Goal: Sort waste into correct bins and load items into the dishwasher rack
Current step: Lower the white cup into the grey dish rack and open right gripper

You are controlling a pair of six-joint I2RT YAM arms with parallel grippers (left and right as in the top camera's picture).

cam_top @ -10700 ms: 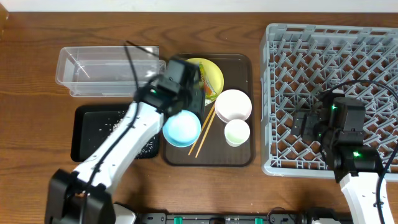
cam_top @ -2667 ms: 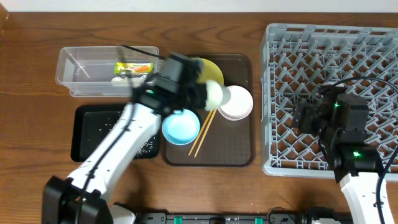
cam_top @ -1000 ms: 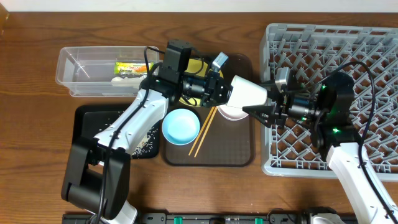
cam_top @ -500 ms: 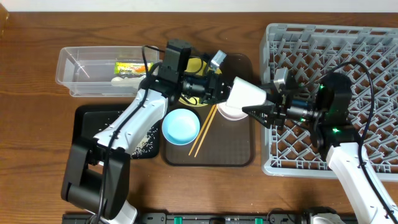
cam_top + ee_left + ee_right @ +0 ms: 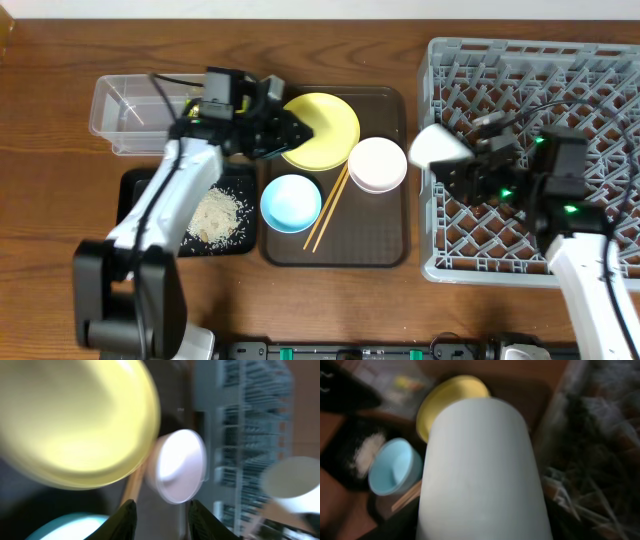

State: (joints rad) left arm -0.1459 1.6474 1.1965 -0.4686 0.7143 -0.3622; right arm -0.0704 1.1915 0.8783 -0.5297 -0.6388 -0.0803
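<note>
- Overhead view: the small white cup (image 5: 433, 145) sits in the grip of the right gripper (image 5: 452, 165), at the left rim of the dishwasher rack (image 5: 530, 70); whether it touches the rim cannot be told.
- Right wrist view: the cup's pale side fills the middle of the frame between the jaws, which are closed on it.
- The yellow plate (image 5: 325, 130) lies at the far left of the brown serving tray (image 5: 385, 245), its face bare.
- The white bowl (image 5: 377, 165) stands just right of the plate; the light blue bowl (image 5: 291, 203) stands near the plate's front edge.
- The wooden chopsticks (image 5: 328, 210) lie slanted between the two bowls, touching the blue bowl's right side.
- The left gripper (image 5: 296, 130) hovers at the plate's left edge; in the left wrist view its fingers (image 5: 127, 515) stand a modest way apart with nothing between them.
- The black tray (image 5: 140, 215) lies left of the serving tray and holds a heap of white rice scraps (image 5: 215, 215).
- The clear tub (image 5: 125, 115) stands behind the black tray, partly hidden by the left arm.
</note>
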